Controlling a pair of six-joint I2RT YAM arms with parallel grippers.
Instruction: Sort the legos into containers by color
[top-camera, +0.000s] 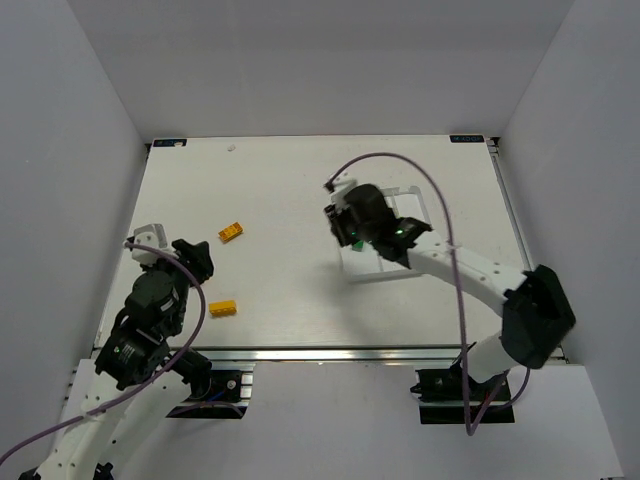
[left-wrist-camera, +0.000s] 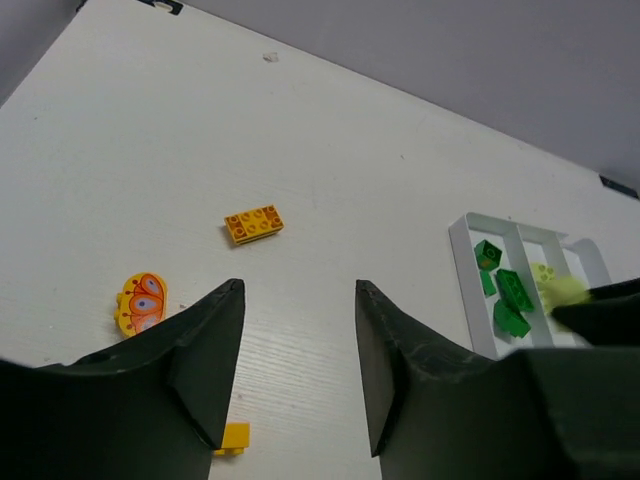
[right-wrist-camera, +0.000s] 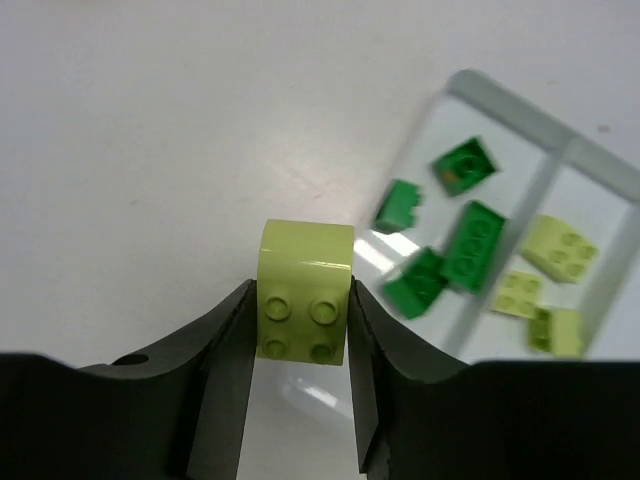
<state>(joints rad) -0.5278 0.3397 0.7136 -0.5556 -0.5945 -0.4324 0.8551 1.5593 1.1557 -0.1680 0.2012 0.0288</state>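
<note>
My right gripper (right-wrist-camera: 300, 288) is shut on a pale yellow-green lego (right-wrist-camera: 305, 285) and holds it above the table, just left of the white tray (right-wrist-camera: 512, 103). One tray compartment holds several dark green legos (right-wrist-camera: 470, 245); the one beside it holds pale yellow-green legos (right-wrist-camera: 560, 248). In the top view the right gripper (top-camera: 355, 235) hides much of the tray (top-camera: 413, 198). My left gripper (left-wrist-camera: 298, 295) is open and empty above the table, mostly hiding an orange piece in the top view (top-camera: 195, 258). Two orange-yellow legos (top-camera: 232, 232) (top-camera: 222, 308) lie on the table's left half.
The left wrist view shows an orange-yellow lego (left-wrist-camera: 254, 223) ahead, an orange butterfly-printed piece (left-wrist-camera: 142, 303) to the left, and a small yellow piece (left-wrist-camera: 233, 437) under the left finger. The tray (left-wrist-camera: 460, 262) lies far right. White walls enclose the table.
</note>
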